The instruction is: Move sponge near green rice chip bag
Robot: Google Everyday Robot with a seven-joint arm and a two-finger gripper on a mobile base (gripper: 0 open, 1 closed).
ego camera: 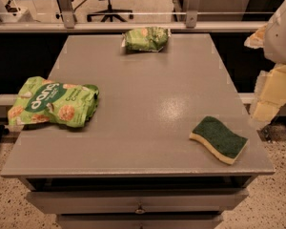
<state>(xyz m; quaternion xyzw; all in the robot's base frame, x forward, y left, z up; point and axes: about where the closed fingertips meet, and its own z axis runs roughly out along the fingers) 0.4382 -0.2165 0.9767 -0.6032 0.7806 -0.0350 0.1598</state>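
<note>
The sponge (219, 139), dark green on top with a pale yellow base, lies flat on the grey table (148, 94) near its front right corner. The green rice chip bag (52, 102), bright green with white lettering on a dark oval, lies at the table's left edge. My gripper (268, 104) hangs off the table's right side, above and to the right of the sponge, touching nothing. It is far from the bag.
A smaller green snack bag (146, 38) lies at the far edge of the table. Drawers (138, 204) sit under the front edge. A glass partition and an office chair (108, 4) stand behind the table.
</note>
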